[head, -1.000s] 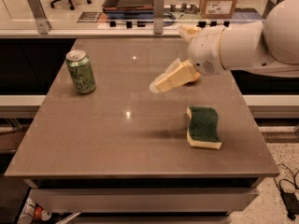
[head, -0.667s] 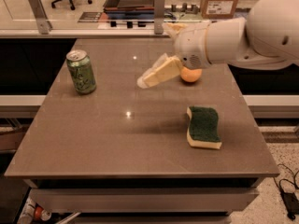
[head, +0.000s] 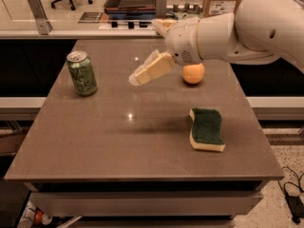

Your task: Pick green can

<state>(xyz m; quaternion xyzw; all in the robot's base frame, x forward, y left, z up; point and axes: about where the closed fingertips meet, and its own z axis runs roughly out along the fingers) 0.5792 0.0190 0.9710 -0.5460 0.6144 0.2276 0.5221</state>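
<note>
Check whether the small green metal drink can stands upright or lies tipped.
Upright. The green metal drink can stands on its base on the brown table, silver top up. The gripper hangs to its right, apart from it.

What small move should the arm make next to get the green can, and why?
Probably shift the gripper left and lower toward the green can. The gripper hangs above the middle of the table, well apart from the can, which stands upright near the left edge.

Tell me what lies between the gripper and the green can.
Nothing: the camera view shows only bare brown tabletop between the cream two-finger gripper, hovering mid-table, and the upright green metal drink can.
</note>
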